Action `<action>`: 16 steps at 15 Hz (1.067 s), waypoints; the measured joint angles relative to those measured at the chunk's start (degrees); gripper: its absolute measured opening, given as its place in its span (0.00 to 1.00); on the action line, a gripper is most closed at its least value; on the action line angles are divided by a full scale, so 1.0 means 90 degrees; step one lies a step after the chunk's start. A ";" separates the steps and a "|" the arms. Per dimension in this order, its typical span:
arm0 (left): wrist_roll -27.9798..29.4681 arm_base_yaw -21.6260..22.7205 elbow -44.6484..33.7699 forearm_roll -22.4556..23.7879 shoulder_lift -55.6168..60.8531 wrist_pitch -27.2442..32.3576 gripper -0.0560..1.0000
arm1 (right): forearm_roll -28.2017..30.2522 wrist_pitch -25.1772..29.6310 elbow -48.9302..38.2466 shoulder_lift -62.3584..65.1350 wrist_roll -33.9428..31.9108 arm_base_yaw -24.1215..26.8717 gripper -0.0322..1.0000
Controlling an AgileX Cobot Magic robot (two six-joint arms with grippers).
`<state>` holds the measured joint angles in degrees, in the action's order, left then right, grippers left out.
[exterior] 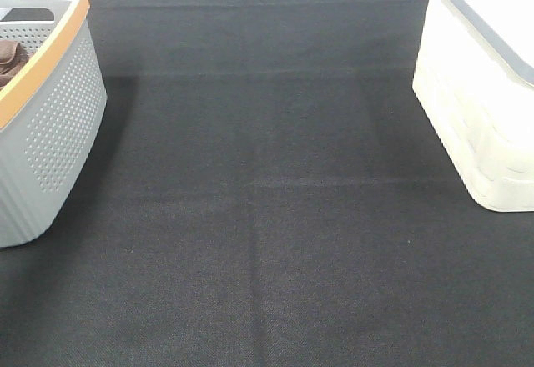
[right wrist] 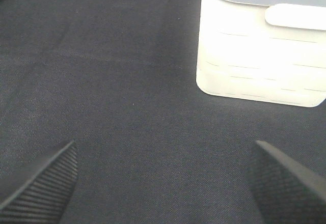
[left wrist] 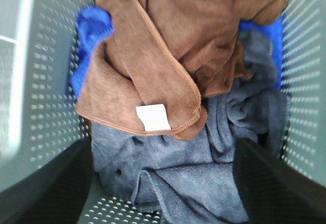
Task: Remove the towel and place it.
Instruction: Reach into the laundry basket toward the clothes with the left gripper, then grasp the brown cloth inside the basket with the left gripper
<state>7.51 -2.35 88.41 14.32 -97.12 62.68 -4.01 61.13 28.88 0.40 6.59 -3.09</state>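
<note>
The brown towel (left wrist: 168,46) lies on top of the heap inside the grey basket (exterior: 58,125), over a grey towel (left wrist: 204,183) and a blue towel (left wrist: 91,25). The left fingers (left wrist: 46,188) hang spread above the heap, holding nothing. Best to descend on the thick folded ridge by the white label (left wrist: 153,117) (a thin edge would likely slip) and pinch brown cloth only. The right fingers (right wrist: 46,183), also spread and empty, hover over the table (exterior: 267,217) near the white box (exterior: 476,92).
</note>
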 joint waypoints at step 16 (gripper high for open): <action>0.0000 0.0000 0.0853 0.0108 -0.2292 0.0427 0.74 | 0.0000 0.0000 0.0000 0.0000 0.0000 0.0000 0.85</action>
<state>7.51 -2.35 96.09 15.30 -117.74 66.52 -4.01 61.13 28.88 0.40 6.59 -3.09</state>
